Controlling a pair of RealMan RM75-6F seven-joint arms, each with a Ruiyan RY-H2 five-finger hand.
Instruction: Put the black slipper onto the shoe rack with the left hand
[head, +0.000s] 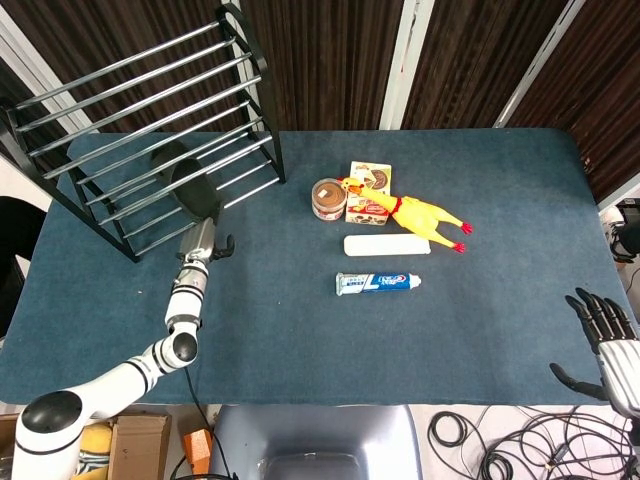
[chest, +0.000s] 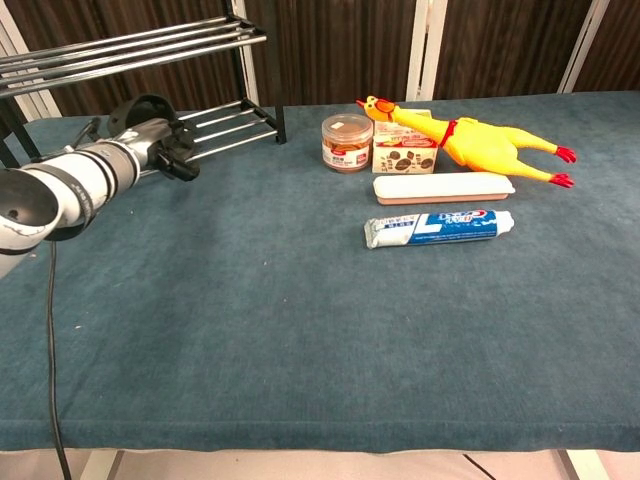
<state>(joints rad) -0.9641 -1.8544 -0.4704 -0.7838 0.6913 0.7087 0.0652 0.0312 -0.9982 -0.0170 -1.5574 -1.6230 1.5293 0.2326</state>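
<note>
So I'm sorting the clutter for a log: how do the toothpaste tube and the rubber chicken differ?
The toothpaste tube is white and blue with print; the rubber chicken is yellow with red feet. The tube lies flat and level across the table; the chicken lies slanted, its head against the snack box. Both are long, lying down, and untouched by either hand.

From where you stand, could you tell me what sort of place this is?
Probably an indoor robot test setup, not a home: a blue-covered table holds an unrelated mix, a shoe rack and a rubber chicken, with loose cables on the floor.
</note>
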